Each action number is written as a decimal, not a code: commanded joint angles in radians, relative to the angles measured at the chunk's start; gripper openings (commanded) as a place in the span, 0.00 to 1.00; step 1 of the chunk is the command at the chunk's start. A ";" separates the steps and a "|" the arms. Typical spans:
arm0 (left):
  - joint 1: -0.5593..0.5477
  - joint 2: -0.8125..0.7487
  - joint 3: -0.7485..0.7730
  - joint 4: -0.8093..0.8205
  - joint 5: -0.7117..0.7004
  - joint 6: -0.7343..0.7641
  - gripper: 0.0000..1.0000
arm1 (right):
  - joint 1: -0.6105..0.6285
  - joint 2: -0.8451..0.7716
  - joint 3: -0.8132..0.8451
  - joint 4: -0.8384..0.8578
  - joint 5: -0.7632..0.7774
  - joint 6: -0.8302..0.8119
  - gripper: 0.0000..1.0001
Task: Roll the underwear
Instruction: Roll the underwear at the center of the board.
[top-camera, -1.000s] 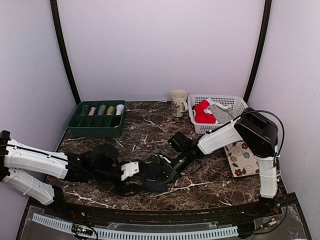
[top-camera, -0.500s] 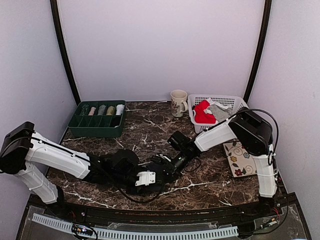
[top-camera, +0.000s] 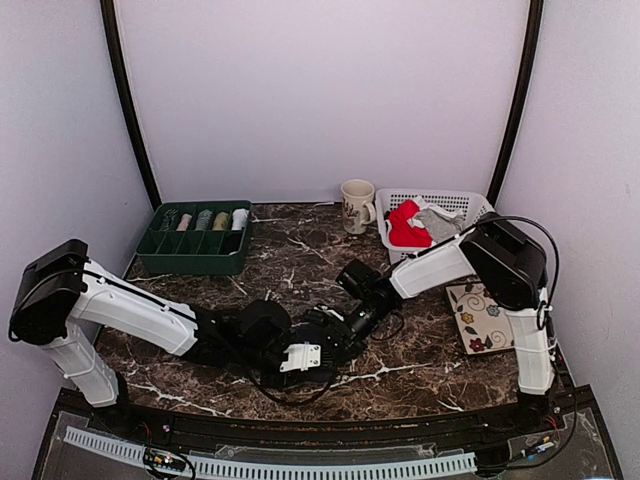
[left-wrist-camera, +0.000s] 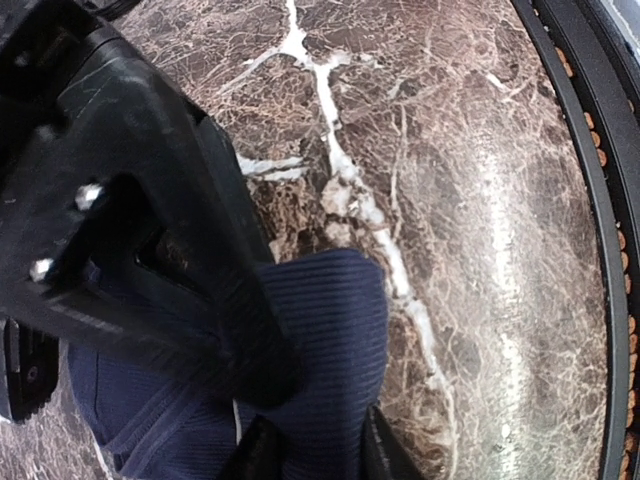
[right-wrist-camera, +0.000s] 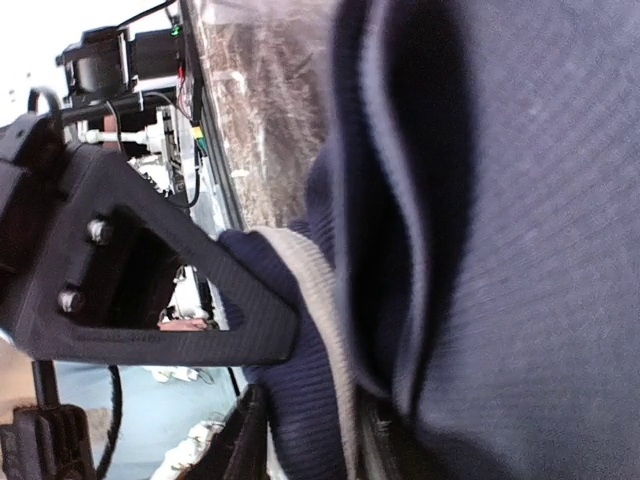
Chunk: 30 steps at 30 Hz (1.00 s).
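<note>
Marble table (top-camera: 420, 385) — left arm (top-camera: 130, 310) and right arm (top-camera: 435, 270) are reaching low to its near middle, their dark ends blurring together from above. White basket (top-camera: 465, 205) at back right is holding red underwear (top-camera: 403, 228) and grey underwear (top-camera: 440, 225). Wrist views only: navy underwear (left-wrist-camera: 330, 320) is lying bunched on the table, left gripper (left-wrist-camera: 290, 420) closing on its fold; right gripper (right-wrist-camera: 270, 390) is straddling a grey-edged hem — gripped or loose, cannot tell.

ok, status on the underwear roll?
Both low: left tool, right tool on navy underwear, table front; grip unconfirmed. Cloth bunched, no finished roll. Rear: mug, white basket, green tray, not in the way.
</note>
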 joint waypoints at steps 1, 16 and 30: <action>-0.002 0.053 0.009 -0.178 0.086 -0.060 0.24 | -0.037 -0.033 -0.009 -0.050 0.138 -0.048 0.36; 0.213 0.163 0.160 -0.380 0.723 -0.189 0.16 | -0.034 -0.561 -0.422 0.331 0.457 -0.212 0.56; 0.358 0.482 0.364 -0.571 0.940 -0.241 0.17 | 0.256 -0.667 -0.456 0.338 0.770 -0.481 0.54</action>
